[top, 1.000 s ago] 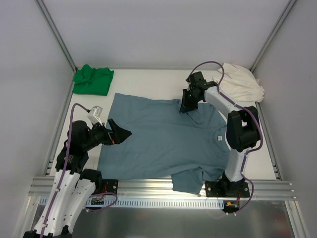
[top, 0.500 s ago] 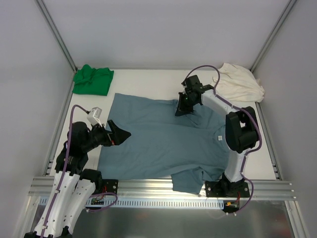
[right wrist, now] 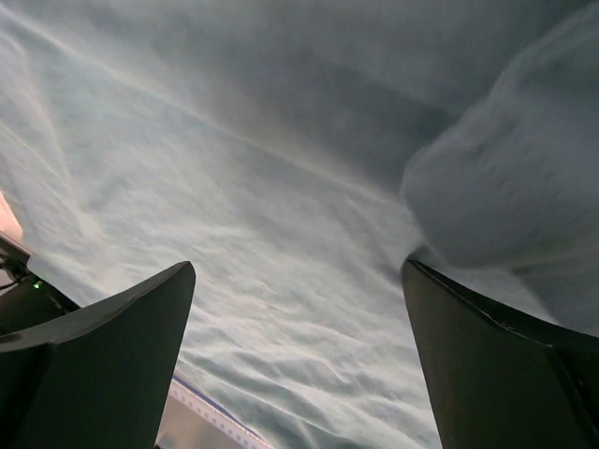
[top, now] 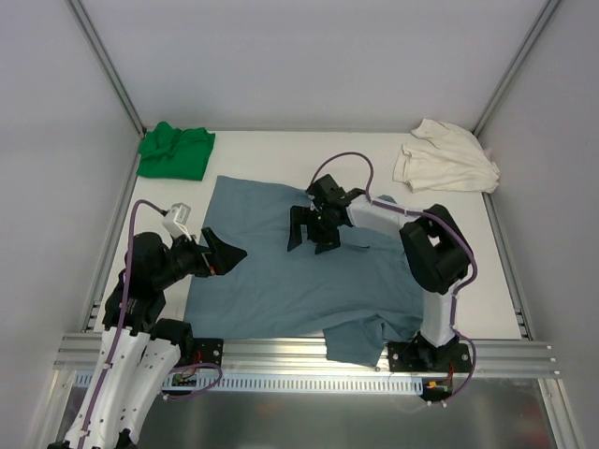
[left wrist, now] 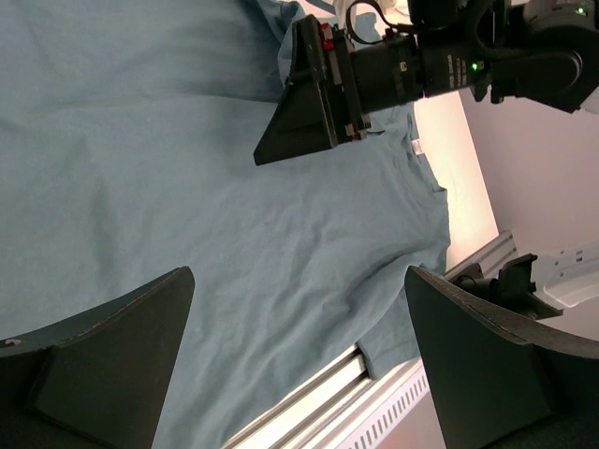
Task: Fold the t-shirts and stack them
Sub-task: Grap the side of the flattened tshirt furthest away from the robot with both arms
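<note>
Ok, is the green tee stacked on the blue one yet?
No, the green tee sits in the far left corner, off the spread blue tee.

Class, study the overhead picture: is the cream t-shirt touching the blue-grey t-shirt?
Apart. The top view shows bare white table between the cream t-shirt and the blue-grey t-shirt.
</note>
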`<state>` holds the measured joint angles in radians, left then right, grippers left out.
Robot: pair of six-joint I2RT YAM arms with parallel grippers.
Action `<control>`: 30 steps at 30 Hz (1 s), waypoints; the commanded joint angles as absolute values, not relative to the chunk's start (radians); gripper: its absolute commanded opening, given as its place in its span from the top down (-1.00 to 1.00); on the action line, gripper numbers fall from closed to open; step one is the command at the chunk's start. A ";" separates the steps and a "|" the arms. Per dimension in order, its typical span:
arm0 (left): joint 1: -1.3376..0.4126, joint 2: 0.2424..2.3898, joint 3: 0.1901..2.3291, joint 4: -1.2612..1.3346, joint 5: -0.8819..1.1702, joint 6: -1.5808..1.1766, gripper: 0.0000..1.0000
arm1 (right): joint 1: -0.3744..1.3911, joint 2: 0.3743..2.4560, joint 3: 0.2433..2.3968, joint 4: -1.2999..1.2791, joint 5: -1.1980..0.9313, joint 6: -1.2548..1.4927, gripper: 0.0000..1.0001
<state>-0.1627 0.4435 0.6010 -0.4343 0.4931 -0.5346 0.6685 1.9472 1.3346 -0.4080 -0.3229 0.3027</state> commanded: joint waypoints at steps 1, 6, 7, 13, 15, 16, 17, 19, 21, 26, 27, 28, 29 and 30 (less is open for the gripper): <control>-0.161 0.430 0.592 -0.439 0.489 -0.528 -0.97 | 0.672 1.843 1.280 -0.359 -0.282 0.338 -0.99; -0.161 0.419 0.580 -0.426 0.499 -0.538 -0.97 | 0.669 1.578 1.180 -0.444 -0.129 0.289 -0.99; -0.160 0.419 0.574 -0.422 0.502 -0.541 -0.97 | 0.667 1.548 1.172 -0.465 -0.109 0.276 -0.99; -0.161 0.426 0.571 -0.408 0.506 -0.540 -0.97 | 0.623 1.344 1.085 -0.541 -0.031 0.239 -0.93; -0.161 0.426 0.574 -0.408 0.505 -0.538 -0.97 | 0.600 1.306 1.045 -0.529 -0.006 0.238 -0.76; -0.161 0.426 0.574 -0.408 0.503 -0.538 -0.97 | 0.586 1.295 1.025 -0.520 -0.006 0.236 -0.69; -0.161 0.423 0.574 -0.407 0.505 -0.538 -0.97 | 0.557 1.284 0.982 -0.509 -0.006 0.230 -0.58; -0.161 0.420 0.575 -0.408 0.506 -0.535 -0.97 | 0.537 1.284 0.948 -0.486 0.014 0.218 -0.43; -0.160 0.416 0.578 -0.417 0.505 -0.526 -0.97 | 0.523 1.299 0.914 -0.477 0.047 0.190 -0.42; -0.161 0.413 0.580 -0.428 0.505 -0.520 -0.97 | 0.482 1.344 0.865 -0.427 0.040 0.179 -0.49; -0.161 0.413 0.580 -0.429 0.506 -0.520 -0.97 | 0.476 1.353 0.862 -0.420 0.037 0.178 -0.49; -0.161 0.413 0.583 -0.431 0.506 -0.519 -0.97 | 0.469 1.358 0.861 -0.417 0.035 0.178 -0.50; -0.161 0.414 0.586 -0.439 0.503 -0.514 -0.97 | 0.456 1.358 0.862 -0.416 0.032 0.178 -0.50; -0.161 0.413 0.592 -0.443 0.502 -0.511 -0.97 | 0.451 1.359 0.864 -0.413 0.032 0.173 -0.50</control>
